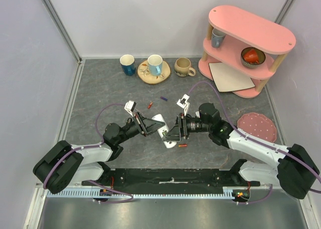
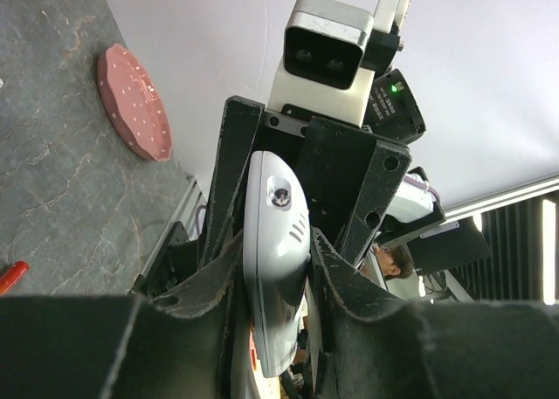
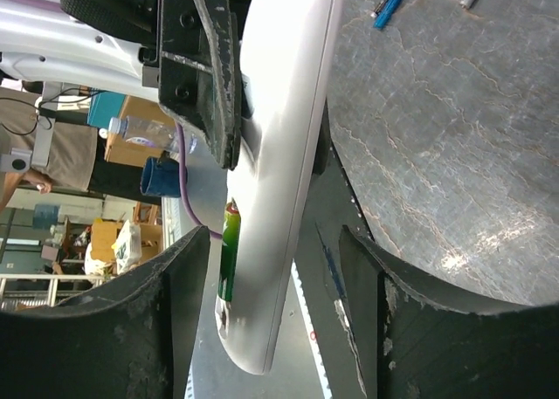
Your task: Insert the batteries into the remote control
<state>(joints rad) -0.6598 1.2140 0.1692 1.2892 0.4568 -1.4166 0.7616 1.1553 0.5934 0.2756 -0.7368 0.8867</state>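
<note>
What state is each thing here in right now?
Left gripper: shut on remote.
Right gripper: open, either side of remote.
Remote: held up.
Green battery: seated in remote.
Red battery: loose on table.
Blue battery: loose on table.

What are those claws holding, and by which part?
The left claw grips the remote control by its front and back faces. The right claw stands open around it, not gripping.

Pink shelf [image 1: 251, 26] standing upper right; blue cup [image 1: 127, 64], pale cup [image 1: 155, 64] on wooden disc [image 1: 146, 77], beige mug [image 1: 183, 66] sitting top centre; dotted plate [image 1: 257, 127] lying right.
</note>
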